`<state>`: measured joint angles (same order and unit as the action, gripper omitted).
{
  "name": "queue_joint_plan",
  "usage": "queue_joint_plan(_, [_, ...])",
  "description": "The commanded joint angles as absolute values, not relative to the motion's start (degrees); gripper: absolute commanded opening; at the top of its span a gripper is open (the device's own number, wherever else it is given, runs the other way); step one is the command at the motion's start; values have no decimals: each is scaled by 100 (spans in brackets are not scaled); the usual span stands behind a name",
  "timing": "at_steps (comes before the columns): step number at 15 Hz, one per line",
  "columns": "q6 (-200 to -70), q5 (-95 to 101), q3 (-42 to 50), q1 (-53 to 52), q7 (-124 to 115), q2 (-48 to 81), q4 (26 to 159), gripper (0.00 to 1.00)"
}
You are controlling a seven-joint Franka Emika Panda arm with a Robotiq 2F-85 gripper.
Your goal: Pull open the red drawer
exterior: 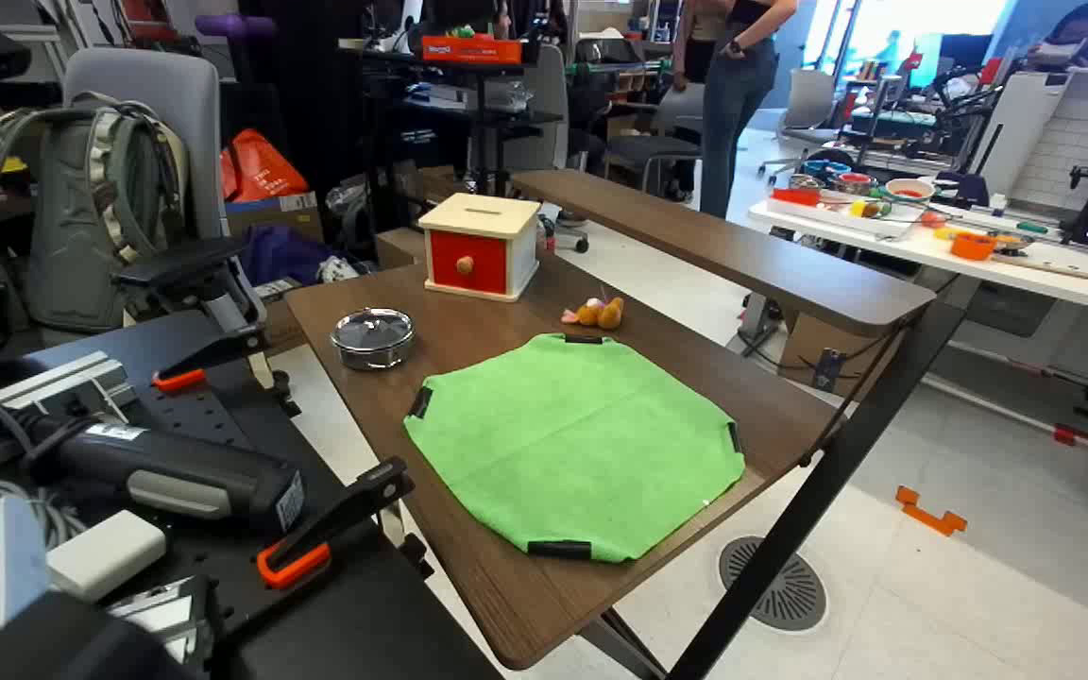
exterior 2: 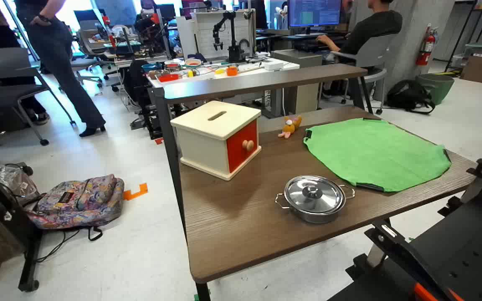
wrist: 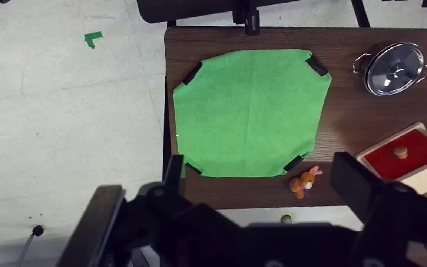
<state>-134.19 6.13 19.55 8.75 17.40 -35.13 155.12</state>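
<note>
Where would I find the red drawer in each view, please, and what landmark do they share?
In an exterior view: red drawer, slightly above and left of centre.
In an exterior view: red drawer, at the centre.
In the wrist view: red drawer, right side, just below mid-height.
Shared landmark: green cloth, in all three.

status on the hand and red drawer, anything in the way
Hand open, holding nothing. Red drawer shut. Lidded metal pot ahead of its front, gap between, might crowd the pull. Plush bunny off to one side.

The drawer (exterior: 484,263) is red, the cloth (exterior: 574,449) green.
</note>
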Motion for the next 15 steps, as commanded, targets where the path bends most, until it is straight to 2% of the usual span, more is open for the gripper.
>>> queue_joint_plan(1, [-13408,529,1859,969,1801,-3496,15503,100])
queue_joint_plan(8, [-13711,300,1747,703,1776,-2476,15269,100])
queue_joint_plan(15, [-14389,-566,1460,-18,2239,-546,14665,100])
